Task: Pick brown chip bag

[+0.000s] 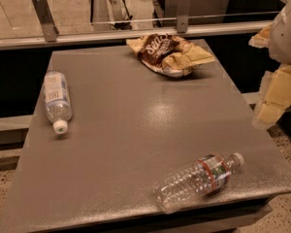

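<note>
Nothing is picked yet: the brown chip bag lies untouched at the far edge of the counter. The hand hangs at the right, well apart; it is wide open.

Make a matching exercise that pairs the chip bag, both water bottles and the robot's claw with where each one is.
Things:
1. brown chip bag
2. white-label bottle
3. red-label bottle
4. claw

Places:
A. lying near the front edge of the table
B. in the air beyond the table's right edge
C. at the table's far edge
D. on the table's left side

Pairs: 1-C, 2-D, 3-A, 4-B
</note>
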`<state>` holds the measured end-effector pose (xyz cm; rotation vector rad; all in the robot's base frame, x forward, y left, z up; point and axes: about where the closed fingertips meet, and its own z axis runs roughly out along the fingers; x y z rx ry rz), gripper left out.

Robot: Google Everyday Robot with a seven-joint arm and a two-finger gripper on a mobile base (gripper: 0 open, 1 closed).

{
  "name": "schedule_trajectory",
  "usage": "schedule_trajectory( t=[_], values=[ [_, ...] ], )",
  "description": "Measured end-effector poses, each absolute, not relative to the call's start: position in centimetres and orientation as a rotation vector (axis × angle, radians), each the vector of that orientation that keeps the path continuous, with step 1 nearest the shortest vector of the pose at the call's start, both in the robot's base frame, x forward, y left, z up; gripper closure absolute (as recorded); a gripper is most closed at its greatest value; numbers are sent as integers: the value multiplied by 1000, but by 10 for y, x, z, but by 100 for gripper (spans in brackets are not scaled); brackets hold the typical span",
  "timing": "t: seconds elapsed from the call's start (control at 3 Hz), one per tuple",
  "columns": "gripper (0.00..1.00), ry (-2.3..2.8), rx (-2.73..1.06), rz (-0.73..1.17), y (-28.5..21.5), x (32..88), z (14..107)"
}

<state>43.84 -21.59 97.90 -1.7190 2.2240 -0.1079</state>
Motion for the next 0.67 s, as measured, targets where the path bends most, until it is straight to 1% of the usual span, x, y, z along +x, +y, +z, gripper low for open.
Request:
schedule_trajectory(
  t=[0.67],
  values=[
    [0,2168,-1730,-89,-206,447,982]
  ],
)
